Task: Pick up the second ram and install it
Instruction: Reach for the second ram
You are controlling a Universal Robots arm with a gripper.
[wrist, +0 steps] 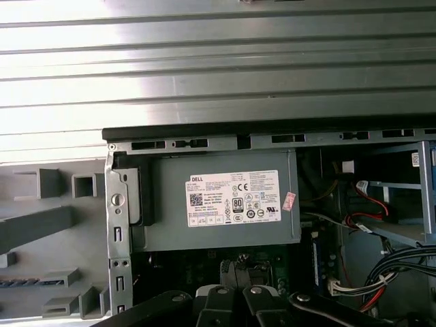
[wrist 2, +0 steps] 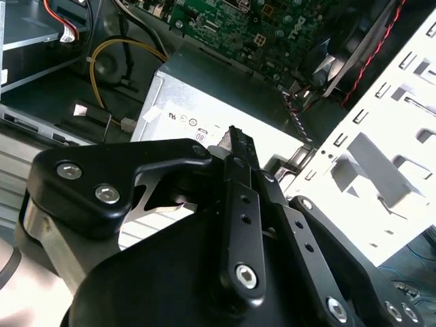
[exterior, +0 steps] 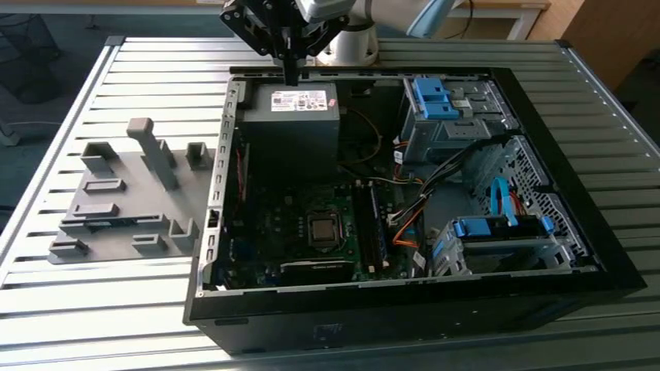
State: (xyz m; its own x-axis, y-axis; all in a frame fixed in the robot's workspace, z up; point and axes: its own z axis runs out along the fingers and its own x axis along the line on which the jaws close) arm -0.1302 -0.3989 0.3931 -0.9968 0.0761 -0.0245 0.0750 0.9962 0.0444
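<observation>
The second ram (wrist: pixel 30 281) stands on its long edge in a slot of the grey fixture (exterior: pixel 134 199) just beside the open computer case (exterior: pixel 413 305). It appears staged there for pickup and not yet taken. The gripper (exterior: pixel 292 76) hangs over the power supply (exterior: pixel 294 100), well apart from the ram, jaws closed together on nothing.

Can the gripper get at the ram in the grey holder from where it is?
Probably yes. The ram stands uncovered in the grey holder beyond the case wall, and the gripper hangs above the power supply, apparently higher than that wall.
</observation>
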